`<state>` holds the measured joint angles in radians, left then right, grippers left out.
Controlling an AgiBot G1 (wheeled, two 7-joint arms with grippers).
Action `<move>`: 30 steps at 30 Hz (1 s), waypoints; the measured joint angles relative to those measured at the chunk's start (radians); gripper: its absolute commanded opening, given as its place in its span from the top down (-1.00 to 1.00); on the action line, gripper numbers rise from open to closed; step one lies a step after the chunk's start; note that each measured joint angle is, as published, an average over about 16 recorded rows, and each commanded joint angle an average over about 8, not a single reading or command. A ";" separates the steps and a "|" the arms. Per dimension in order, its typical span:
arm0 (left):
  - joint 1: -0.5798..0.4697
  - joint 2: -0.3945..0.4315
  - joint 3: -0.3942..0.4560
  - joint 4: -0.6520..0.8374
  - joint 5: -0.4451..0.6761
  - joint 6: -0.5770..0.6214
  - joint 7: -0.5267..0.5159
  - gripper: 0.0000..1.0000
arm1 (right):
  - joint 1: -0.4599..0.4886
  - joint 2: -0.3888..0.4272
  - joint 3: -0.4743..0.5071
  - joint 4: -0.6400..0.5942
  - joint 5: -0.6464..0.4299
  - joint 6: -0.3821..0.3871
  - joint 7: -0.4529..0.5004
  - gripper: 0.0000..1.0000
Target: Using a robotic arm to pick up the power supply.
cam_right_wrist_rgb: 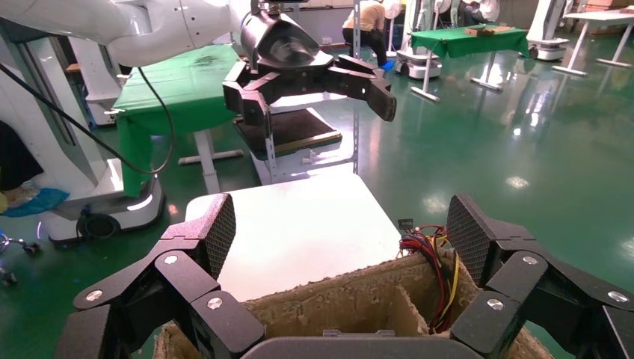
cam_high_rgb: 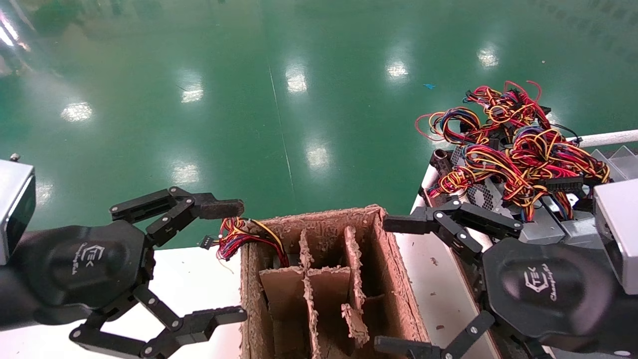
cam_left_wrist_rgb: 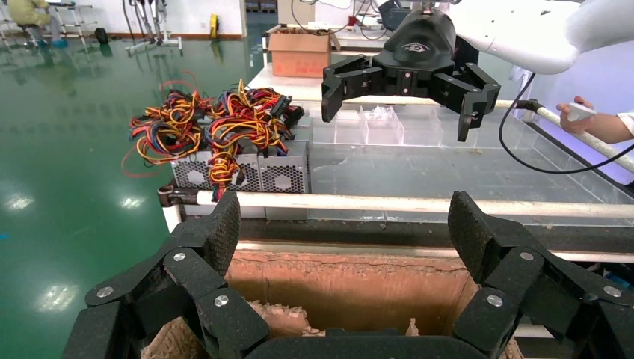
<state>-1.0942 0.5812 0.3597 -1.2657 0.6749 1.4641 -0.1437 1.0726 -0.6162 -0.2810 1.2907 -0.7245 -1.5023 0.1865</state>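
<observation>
Above a worn brown cardboard box (cam_high_rgb: 329, 279) with dividers, two black linkage grippers hover, both spread wide and empty.

Left gripper (cam_high_rgb: 227, 262) sits at 8 o'clock, right gripper (cam_high_rgb: 396, 281) at 4; grey vented metal power supplies (cam_left_wrist_rgb: 247, 173) under tangled red-yellow wires (cam_high_rgb: 513, 144) lie at 2 o'clock.

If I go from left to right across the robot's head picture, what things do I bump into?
Left gripper → wires hanging over the box edge → cardboard box with dividers → right gripper → power supplies under a tangle of colourful wires.
</observation>
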 measured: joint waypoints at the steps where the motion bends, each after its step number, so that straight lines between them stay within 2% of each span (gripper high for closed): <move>1: 0.000 0.000 0.000 0.000 0.000 0.000 0.000 -1.00 | 0.000 -0.001 0.000 0.001 0.001 -0.001 0.000 -1.00; 30: 0.000 0.000 0.000 0.000 0.000 0.000 0.000 -1.00 | 0.001 0.004 0.001 -0.006 -0.005 0.006 0.001 -1.00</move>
<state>-1.0942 0.5812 0.3597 -1.2657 0.6748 1.4640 -0.1437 1.0738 -0.6119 -0.2797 1.2848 -0.7292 -1.4964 0.1874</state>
